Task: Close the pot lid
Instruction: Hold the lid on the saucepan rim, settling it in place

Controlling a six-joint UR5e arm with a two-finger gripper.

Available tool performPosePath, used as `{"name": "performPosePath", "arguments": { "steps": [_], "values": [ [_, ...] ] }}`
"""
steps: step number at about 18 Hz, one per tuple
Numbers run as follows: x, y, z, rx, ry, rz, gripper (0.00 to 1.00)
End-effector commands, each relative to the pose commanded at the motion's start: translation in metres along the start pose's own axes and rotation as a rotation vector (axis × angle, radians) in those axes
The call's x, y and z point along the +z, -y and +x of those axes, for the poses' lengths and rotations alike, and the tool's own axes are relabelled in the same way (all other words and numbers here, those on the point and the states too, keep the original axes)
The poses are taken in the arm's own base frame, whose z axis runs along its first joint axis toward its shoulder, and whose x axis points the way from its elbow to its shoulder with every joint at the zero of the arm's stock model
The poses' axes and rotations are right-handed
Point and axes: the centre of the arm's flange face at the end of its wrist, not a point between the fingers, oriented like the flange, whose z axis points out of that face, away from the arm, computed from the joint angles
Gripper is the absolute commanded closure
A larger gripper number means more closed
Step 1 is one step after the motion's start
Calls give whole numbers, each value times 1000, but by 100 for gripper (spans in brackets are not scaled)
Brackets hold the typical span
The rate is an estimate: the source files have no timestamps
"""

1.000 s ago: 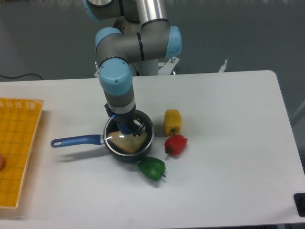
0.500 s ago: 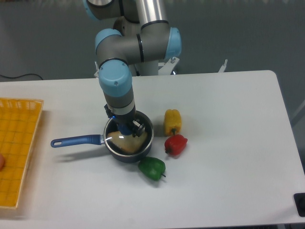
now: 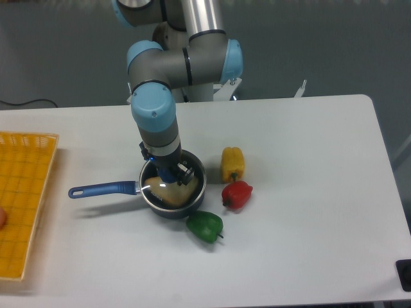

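Note:
The dark blue-black pot [image 3: 172,206] sits on the white table with its long blue handle [image 3: 103,189] pointing left. The clear glass lid [image 3: 178,192] with a thin metal rim lies over the pot's mouth; something pale yellow shows through it. My gripper [image 3: 170,173] reaches straight down over the lid's centre, and its fingers hide most of the blue knob. The jaws appear shut on the knob.
A yellow pepper [image 3: 232,163], a red pepper [image 3: 237,194] and a green pepper [image 3: 205,226] lie close to the pot's right and front. An orange basket [image 3: 22,199] stands at the table's left edge.
The arm and gripper have barely moved. The pot, lid and peppers stay where they were.

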Motion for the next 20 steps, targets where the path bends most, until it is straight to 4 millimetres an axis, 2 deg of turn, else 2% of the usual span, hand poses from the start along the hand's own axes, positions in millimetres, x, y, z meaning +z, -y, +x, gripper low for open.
{"name": "performPosePath", "arguments": {
  "steps": [17,20],
  "values": [
    [3,-2,1,5,-4,-7,53],
    [3,-2,1,3,-4,-7,51]
  ]
}}
